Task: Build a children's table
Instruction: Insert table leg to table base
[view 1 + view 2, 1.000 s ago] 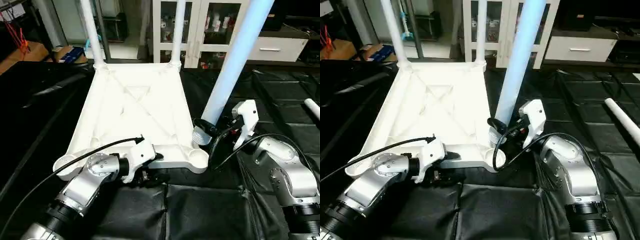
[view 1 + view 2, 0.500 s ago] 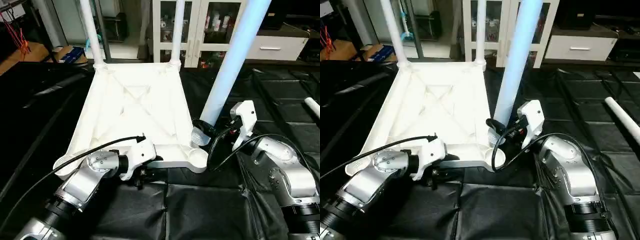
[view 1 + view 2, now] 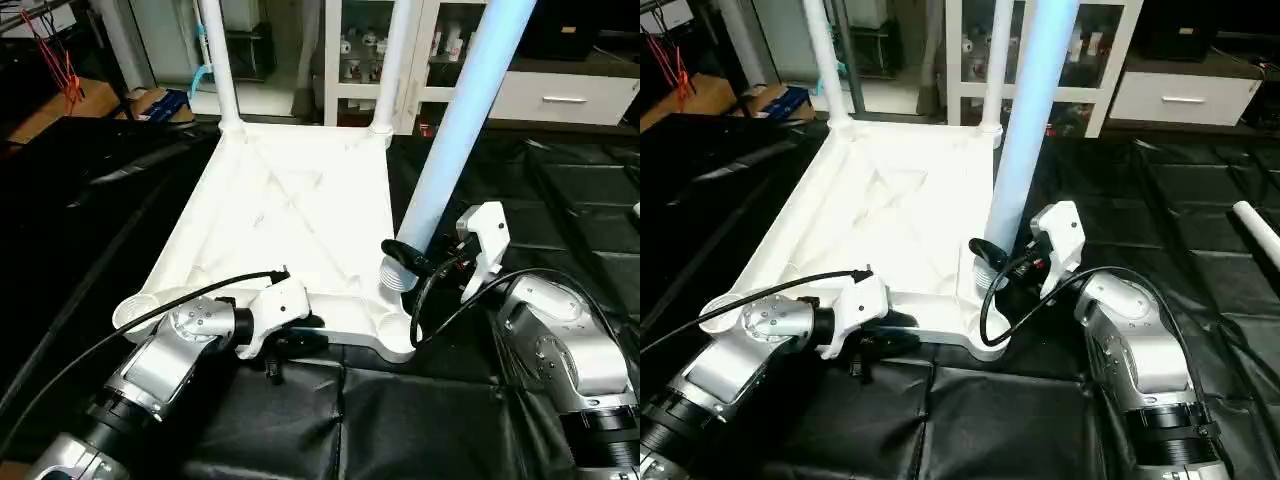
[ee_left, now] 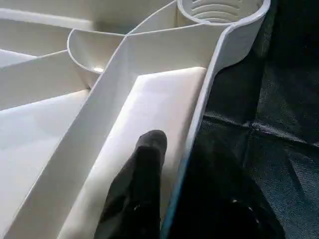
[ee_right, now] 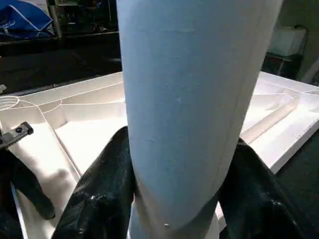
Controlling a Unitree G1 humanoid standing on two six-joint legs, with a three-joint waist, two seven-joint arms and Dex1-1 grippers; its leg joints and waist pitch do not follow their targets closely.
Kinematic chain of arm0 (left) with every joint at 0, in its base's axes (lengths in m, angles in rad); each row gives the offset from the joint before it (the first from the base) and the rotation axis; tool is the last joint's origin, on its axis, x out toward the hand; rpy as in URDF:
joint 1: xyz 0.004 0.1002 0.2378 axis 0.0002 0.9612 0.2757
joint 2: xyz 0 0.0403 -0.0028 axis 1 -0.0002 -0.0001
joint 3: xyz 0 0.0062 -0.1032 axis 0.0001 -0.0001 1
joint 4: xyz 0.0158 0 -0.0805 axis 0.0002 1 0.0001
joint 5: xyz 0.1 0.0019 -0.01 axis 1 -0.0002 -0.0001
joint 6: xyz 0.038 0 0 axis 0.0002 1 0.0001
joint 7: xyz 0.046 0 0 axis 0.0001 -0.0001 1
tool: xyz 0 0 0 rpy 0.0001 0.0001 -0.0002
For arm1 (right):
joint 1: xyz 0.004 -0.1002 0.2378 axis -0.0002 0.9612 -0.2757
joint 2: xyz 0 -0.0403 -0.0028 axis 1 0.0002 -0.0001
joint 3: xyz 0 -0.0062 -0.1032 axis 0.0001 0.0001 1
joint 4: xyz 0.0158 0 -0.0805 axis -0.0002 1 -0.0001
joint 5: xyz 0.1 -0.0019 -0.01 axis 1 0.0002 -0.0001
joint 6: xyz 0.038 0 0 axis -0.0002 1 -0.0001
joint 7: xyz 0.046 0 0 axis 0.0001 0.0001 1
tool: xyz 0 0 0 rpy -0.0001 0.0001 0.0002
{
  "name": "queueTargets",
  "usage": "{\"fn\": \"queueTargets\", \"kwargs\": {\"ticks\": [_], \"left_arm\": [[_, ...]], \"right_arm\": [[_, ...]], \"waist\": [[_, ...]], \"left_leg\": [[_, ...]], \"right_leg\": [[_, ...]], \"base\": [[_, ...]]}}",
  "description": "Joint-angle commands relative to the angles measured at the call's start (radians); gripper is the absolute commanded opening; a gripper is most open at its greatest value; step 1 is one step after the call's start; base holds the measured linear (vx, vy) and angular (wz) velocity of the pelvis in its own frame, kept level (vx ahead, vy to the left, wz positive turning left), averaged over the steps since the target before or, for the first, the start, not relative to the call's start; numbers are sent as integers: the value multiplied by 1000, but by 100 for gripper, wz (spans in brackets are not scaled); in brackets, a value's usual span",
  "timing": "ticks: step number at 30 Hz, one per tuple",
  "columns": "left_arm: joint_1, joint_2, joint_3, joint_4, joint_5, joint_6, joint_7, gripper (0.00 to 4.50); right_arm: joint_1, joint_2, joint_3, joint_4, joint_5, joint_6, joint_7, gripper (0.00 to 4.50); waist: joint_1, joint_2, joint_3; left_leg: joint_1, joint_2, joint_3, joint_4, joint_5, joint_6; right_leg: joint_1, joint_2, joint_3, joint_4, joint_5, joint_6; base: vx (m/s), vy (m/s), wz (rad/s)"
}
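Observation:
The white table top (image 3: 290, 200) lies upside down on the black mat, ribs up. Two white legs (image 3: 220, 60) (image 3: 390, 60) stand screwed into its far corners. My left gripper (image 3: 290, 345) is shut on the near rim; one finger (image 4: 144, 164) lies inside the rim wall and the other is outside it. My right gripper (image 3: 415, 262) is shut on a third leg (image 3: 455, 130), fingers (image 5: 99, 189) on both sides. This leg leans steeply, and its threaded end (image 3: 397, 275) hangs just above the near-right corner socket (image 4: 219, 7). The near-left socket (image 3: 140, 308) is open.
Another white leg (image 3: 1255, 225) lies on the mat at the far right. Beyond the table top stand a white glass-door cabinet (image 3: 440, 40) and a white drawer unit (image 3: 560, 95). A blue box (image 3: 165, 100) sits at the back left.
My left gripper's fingers have closed in on the near rim. The right gripper still holds the leg at the same corner. The camera has shifted a little.

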Motion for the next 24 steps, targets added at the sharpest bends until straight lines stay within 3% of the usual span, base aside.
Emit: {"fn": "queueTargets", "kwargs": {"ticks": [1,3,5,7,8,11,12,13,14,15,16,19,20,24], "left_arm": [[-1,15,-21,-33,20,23,-22,81],[38,37,-10,-67,61,90,41,79],[75,54,2,-93,99,148,102,76],[119,60,22,-127,99,177,131,75],[144,63,32,-152,90,196,137,75],[239,90,54,-281,97,299,169,73],[253,95,55,-309,103,326,177,73],[277,88,62,-354,119,382,209,72],[285,84,64,-368,123,399,219,72],[294,79,67,-389,126,424,233,72],[303,52,83,-401,134,464,276,70],[308,38,84,-407,149,496,304,69],[313,27,90,-415,154,516,326,69],[322,-5,112,-453,176,612,410,67]], "right_arm": [[3,6,12,-33,-1,-13,2,188],[5,15,16,-33,-1,-14,-3,188],[7,22,18,-32,-2,-16,-10,188],[9,31,20,-33,0,-14,-13,188],[10,33,21,-34,1,-13,-14,188],[14,43,32,-31,-1,-13,-11,188],[14,45,34,-31,-2,-12,-11,188],[11,53,40,-25,-5,-14,-13,188],[10,56,43,-23,-7,-15,-13,188],[8,60,46,-20,-8,-16,-14,188],[4,68,55,-13,-11,-18,-18,188],[-2,76,60,0,-17,-22,-22,188],[-5,79,63,7,-22,-25,-23,188],[-20,94,67,26,-31,-29,-38,188]], "waist": [[-3,0,-57],[-6,3,-57],[-11,0,-55],[-16,-6,-55],[-21,-4,-55],[-35,-11,-57],[-40,-8,-56],[-41,-15,-57],[-41,-19,-57],[-40,-14,-53],[-41,-18,-52],[-41,-16,-49],[-42,-27,-47],[-48,-25,-46]], "left_leg": [[19,108,-43,-124,-218,14],[17,110,-45,-125,-220,10],[11,111,-48,-126,-210,16],[8,110,-49,-126,-212,21],[9,110,-49,-126,-214,25],[-1,112,-52,-125,-168,51],[-3,112,-53,-124,-149,65],[7,111,-47,-122,-149,76],[6,111,-47,-121,-142,82],[4,111,-48,-123,-144,88],[6,112,-47,-123,-160,86],[8,111,-47,-125,-198,69],[7,110,-48,-127,-222,61],[1,108,-57,-130,-258,27]], "right_leg": [[39,-61,31,-57,-131,-279],[40,-62,32,-54,-129,-281],[45,-62,31,-55,-122,-278],[47,-64,31,-58,-142,-277],[46,-63,31,-59,-154,-277],[57,-69,31,-56,-123,-287],[58,-69,29,-56,-115,-288],[50,-63,28,-62,-120,-291],[52,-65,29,-61,-118,-295],[51,-66,29,-64,-143,-296],[50,-66,30,-66,-176,-292],[45,-62,30,-72,-236,-280],[45,-61,29,-76,-270,-268],[46,-62,28,-75,-326,-237]], "base": [[0,0,0],[0,0,0],[0,0,0],[0,0,0],[0,0,0],[0,0,0],[0,0,0],[0,0,0],[0,0,0],[0,0,0],[0,0,0],[0,0,0],[0,0,0],[0,0,0]]}}
